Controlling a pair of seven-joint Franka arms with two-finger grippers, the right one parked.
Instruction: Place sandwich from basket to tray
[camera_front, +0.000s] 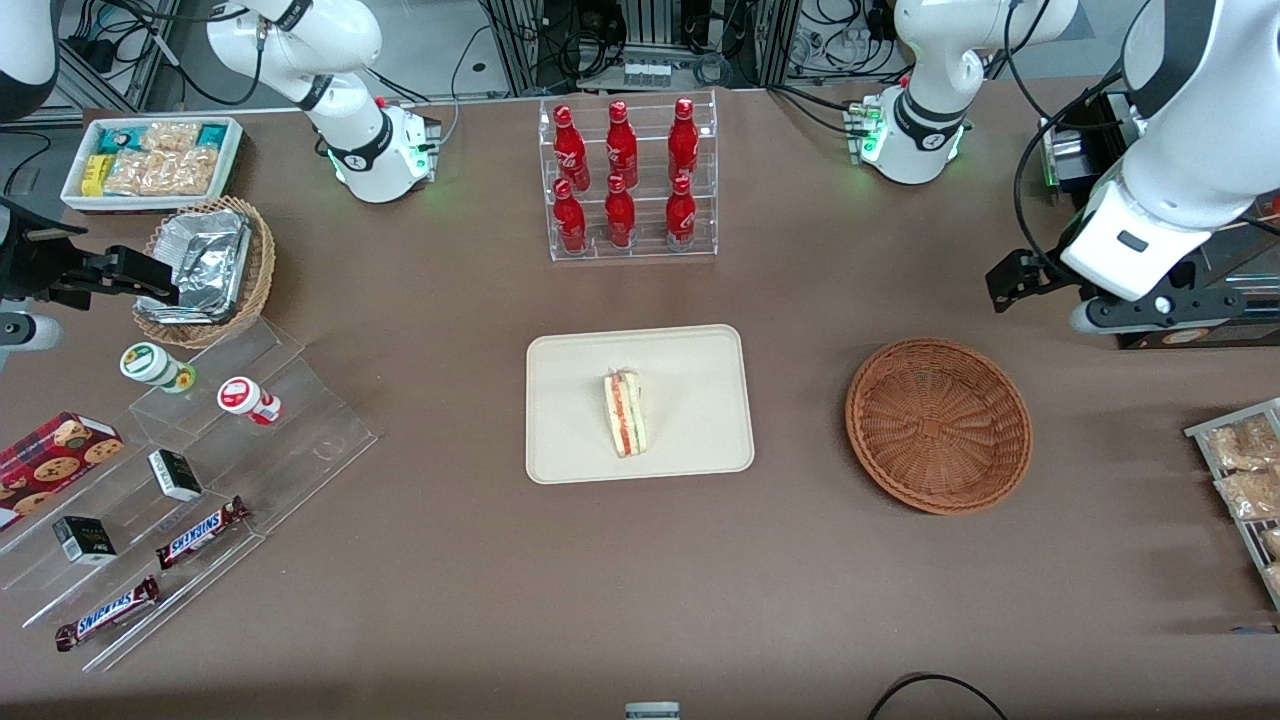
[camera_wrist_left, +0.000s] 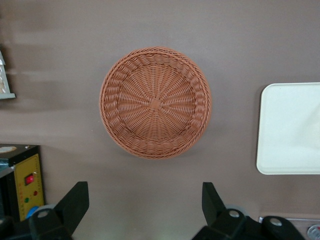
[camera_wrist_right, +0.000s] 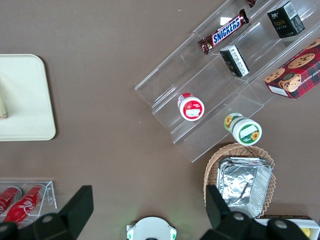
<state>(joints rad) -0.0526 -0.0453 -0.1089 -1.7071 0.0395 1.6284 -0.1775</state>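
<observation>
Sandwich (camera_front: 626, 414) lying on the tray (camera_front: 570, 450) at mid-desk; basket (camera_front: 938, 425) empty, toward the working arm's end. Hand (camera_wrist_left: 145, 210) released, fingers spread, raised above the desk beside the basket. Remaining risk appears slight: a careless arm sweep could nudge the basket.
</observation>
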